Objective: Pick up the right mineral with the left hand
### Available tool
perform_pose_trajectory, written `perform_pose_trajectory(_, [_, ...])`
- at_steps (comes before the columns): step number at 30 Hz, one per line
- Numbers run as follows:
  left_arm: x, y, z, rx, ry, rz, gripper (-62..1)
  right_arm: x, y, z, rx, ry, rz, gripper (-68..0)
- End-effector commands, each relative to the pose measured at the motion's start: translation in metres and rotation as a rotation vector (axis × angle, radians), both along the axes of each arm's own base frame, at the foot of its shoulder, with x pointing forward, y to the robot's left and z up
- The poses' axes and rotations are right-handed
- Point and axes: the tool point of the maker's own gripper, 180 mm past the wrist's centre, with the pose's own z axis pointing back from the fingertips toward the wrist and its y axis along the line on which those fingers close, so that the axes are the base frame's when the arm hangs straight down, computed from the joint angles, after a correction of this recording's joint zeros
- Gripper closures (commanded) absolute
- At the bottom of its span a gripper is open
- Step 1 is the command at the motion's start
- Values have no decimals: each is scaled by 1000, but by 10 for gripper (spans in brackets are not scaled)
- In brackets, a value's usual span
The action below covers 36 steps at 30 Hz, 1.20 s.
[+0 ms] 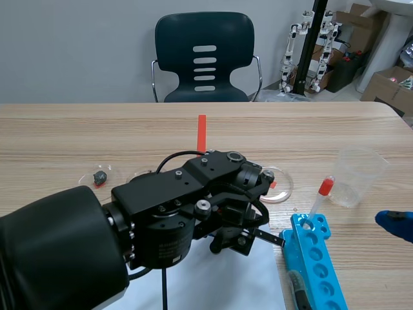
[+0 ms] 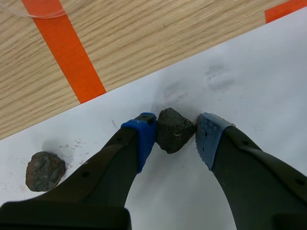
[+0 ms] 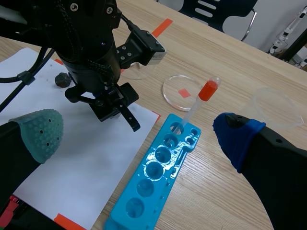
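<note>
Slippage is the likely fault: left gripper [image 2: 175, 138], closed on the dark angular mineral lump [image 2: 173, 128] resting on the near white paper sheet [image 2: 249, 86], pinches uneven corners, so lifting could twist it loose.

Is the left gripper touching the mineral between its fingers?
Touching. The left wrist view shows the left gripper with both pads against the mineral, no gap showing.

The table [image 1: 97, 135] is surfaced in matt, grained wood; the sheet [image 2: 259, 72] is smooth paper; the stone [image 2: 175, 129] is rough and dull; the rack [image 3: 165, 163] is moulded in glossy plastic.
</note>
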Motion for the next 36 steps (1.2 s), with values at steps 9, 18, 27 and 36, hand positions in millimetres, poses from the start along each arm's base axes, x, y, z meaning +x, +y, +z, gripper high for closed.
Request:
perform_pose_trajectory(9, [8, -9, 11, -21, -28, -7, -131, 6, 3, 12, 15, -43, 5, -679])
perform_pose_trajectory(18, [28, 4, 28, -25, -119, 20, -131, 6, 3, 12, 15, -43, 5, -679])
perform_pose_trajectory(27, [37, 45, 57, -135, -281, 113, -131, 6, 3, 12, 15, -43, 5, -679])
perform_pose_trajectory(36, [31, 103, 121, -219, -578, 212, -131, 6, 3, 12, 15, -43, 5, -679])
